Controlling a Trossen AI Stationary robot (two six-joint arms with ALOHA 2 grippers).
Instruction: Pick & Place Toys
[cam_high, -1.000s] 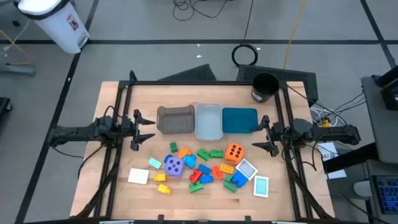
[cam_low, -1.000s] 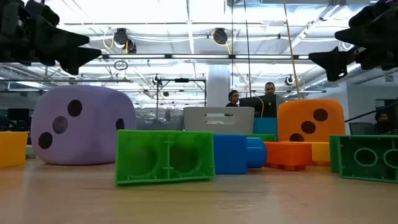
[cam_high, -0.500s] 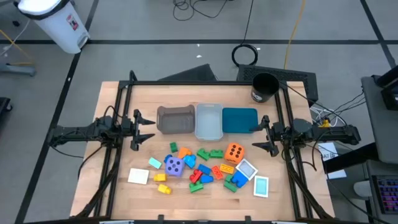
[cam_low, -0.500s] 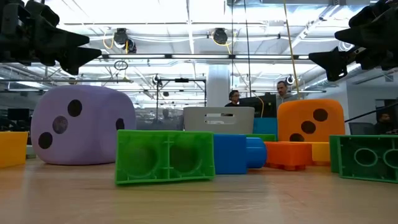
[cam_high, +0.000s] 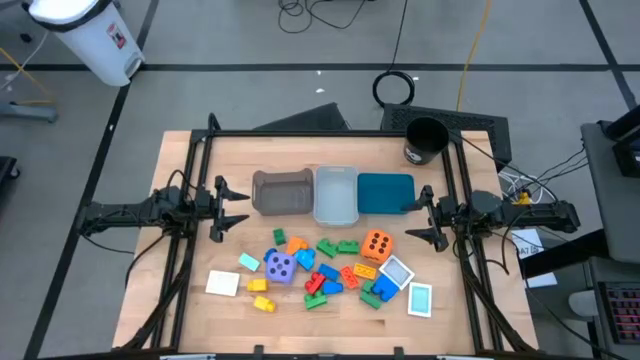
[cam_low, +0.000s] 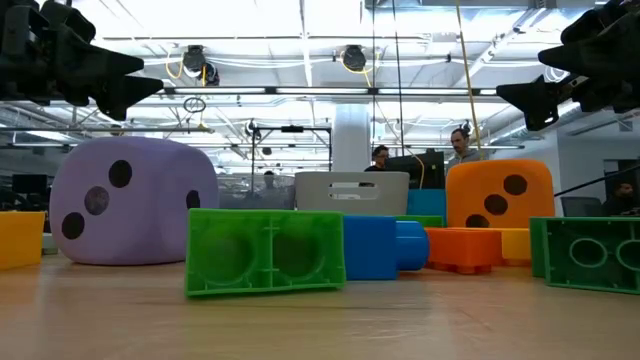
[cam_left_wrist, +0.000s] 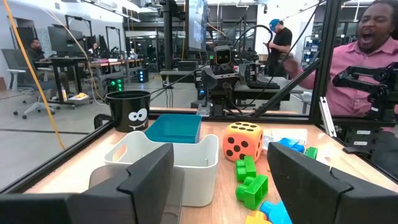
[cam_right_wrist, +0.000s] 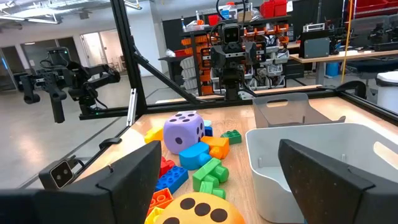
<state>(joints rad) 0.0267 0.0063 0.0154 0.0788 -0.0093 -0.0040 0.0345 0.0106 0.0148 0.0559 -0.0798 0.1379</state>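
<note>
You have no readable brand or writing here; the only marking is a cartoon face on the black cup (cam_left_wrist: 130, 110) at the far right corner of the bench (cam_high: 190, 300). Count three bins in a row: grey bin (cam_high: 283, 192), clear bin (cam_high: 336, 195), teal bin (cam_high: 386, 193). Count two dotted cubes, the purple cube (cam_high: 281, 267) and the orange cube (cam_high: 377, 245), and three flat white cards (cam_high: 223, 283), one at the left of the pile and two at its right. The small bricks (cam_high: 325, 284) lie in a loose heap between the cubes, in front of the bins; their number cannot be told exactly. Your left tool (cam_high: 222, 208) hangs above the bench just left of the grey bin, fingers spread wide and empty. Your right tool (cam_high: 425, 218) hangs by the teal bin's right end, also wide and empty. Against the earlier frames, nothing on the bench has shifted; only the people far behind have moved.
</note>
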